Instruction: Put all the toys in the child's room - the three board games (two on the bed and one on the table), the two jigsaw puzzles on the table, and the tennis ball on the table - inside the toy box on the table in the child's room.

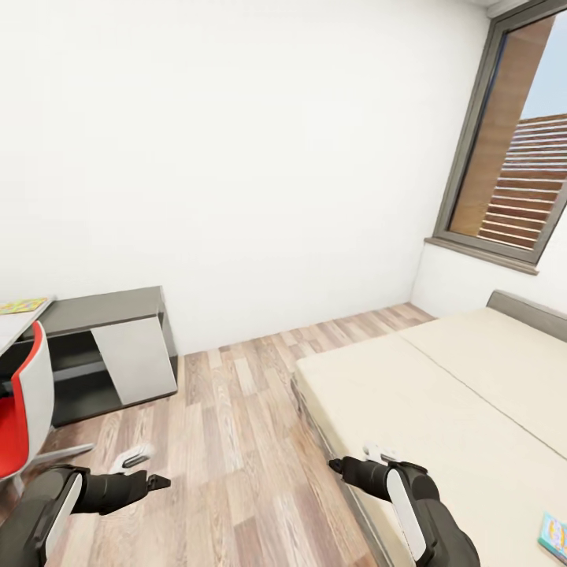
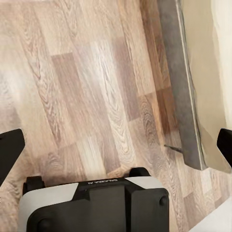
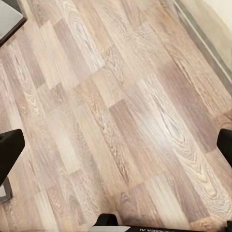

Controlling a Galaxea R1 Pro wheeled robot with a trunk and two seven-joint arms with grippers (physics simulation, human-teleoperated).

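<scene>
A board game [image 1: 554,537] lies flat on the bed [image 1: 441,409], at the lower right edge of the head view and only partly in frame; a second colourful flat box [image 1: 22,305], likely a puzzle or game, rests on the tabletop [image 1: 16,327] at the far left. The right end effector [image 1: 340,465] hangs over the bed's near corner and the left end effector [image 1: 160,481] over the floor [image 1: 236,425]; both wrist views show fingertips set wide apart at the frame edges with only planks, and in the left view the bed's edge, between them, so both are fully open and hold nothing. The step in hand appears to be the approach to the bed, and it would go best by turning the base rightward until the game sits centred ahead, then bringing the right arm down over it squarely. The mattress is plain beige on a grey frame. Beyond lie pale wood planks, a grey low cabinet [image 1: 110,346], a red and white chair [image 1: 24,409], white walls and a window [image 1: 512,142].
</scene>
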